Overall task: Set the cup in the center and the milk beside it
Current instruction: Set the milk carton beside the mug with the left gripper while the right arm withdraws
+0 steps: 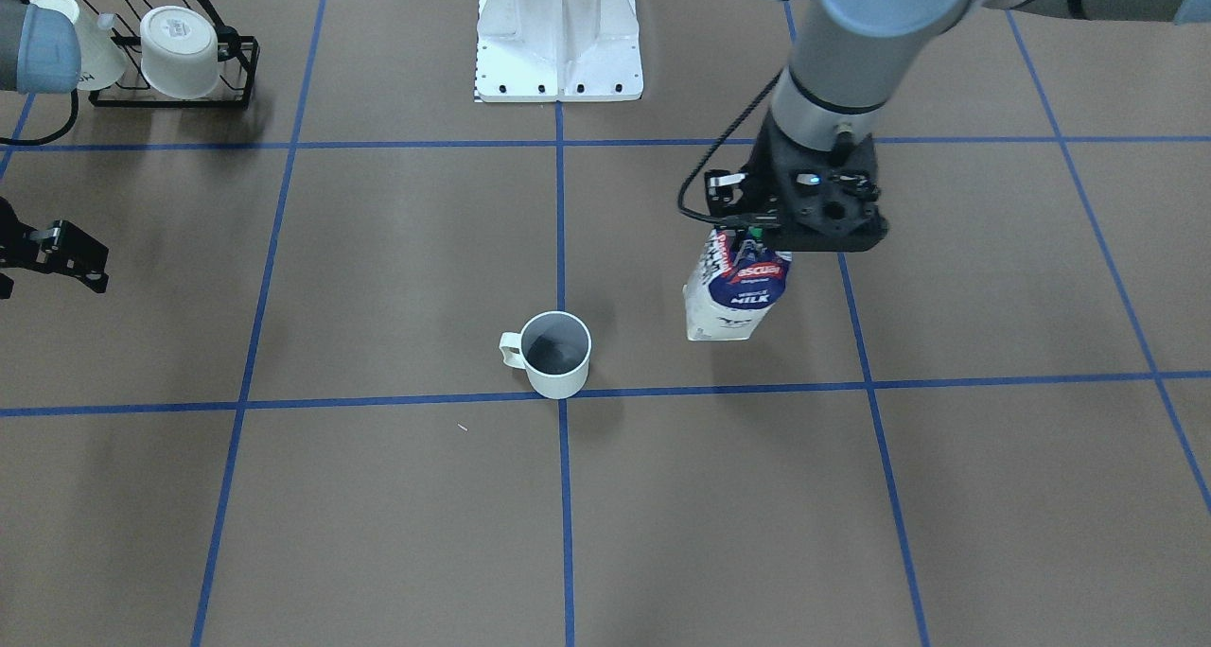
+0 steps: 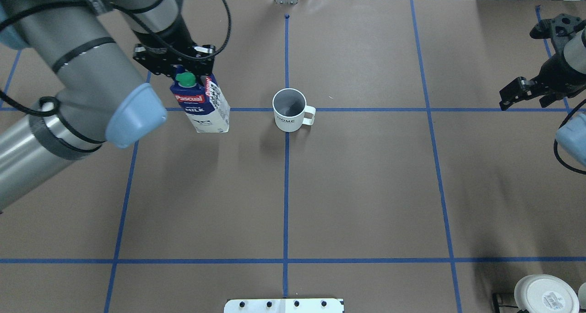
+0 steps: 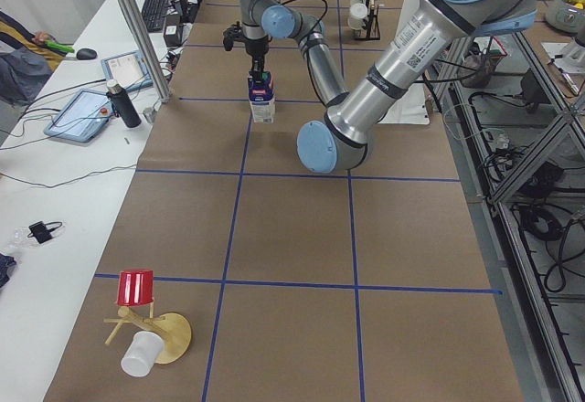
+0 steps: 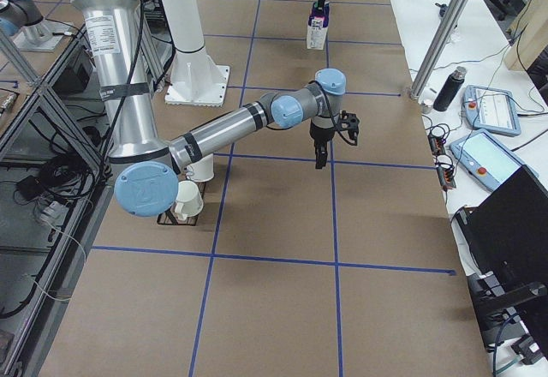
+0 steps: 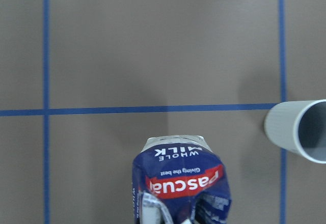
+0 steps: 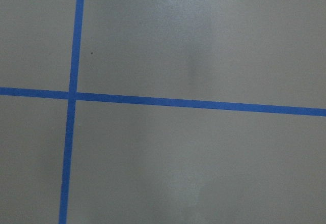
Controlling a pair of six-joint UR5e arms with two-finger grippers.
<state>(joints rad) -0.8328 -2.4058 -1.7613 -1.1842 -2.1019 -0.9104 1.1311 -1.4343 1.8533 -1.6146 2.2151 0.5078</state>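
Note:
The cup (image 1: pixel 556 354) is a short white mug with a dark grey inside. It stands upright on the crossing of the blue tape lines at the table's middle (image 2: pixel 289 110), handle away from the carton. Its rim shows at the right edge of the left wrist view (image 5: pixel 300 135). The milk (image 1: pixel 733 292) is a blue and white carton with a green cap (image 2: pixel 203 105), a short way beside the cup and apart from it. My left gripper (image 1: pixel 757 240) is shut on the carton's top. Its base is clear of the table. My right gripper (image 2: pixel 522 93) is open and empty, far off to the side.
A black wire rack (image 1: pixel 175 56) with white mugs stands at the robot-side corner on my right. The white robot base (image 1: pixel 558 37) stands at the table's edge. A wooden stand with a red cup (image 3: pixel 137 288) sits at the table's left end.

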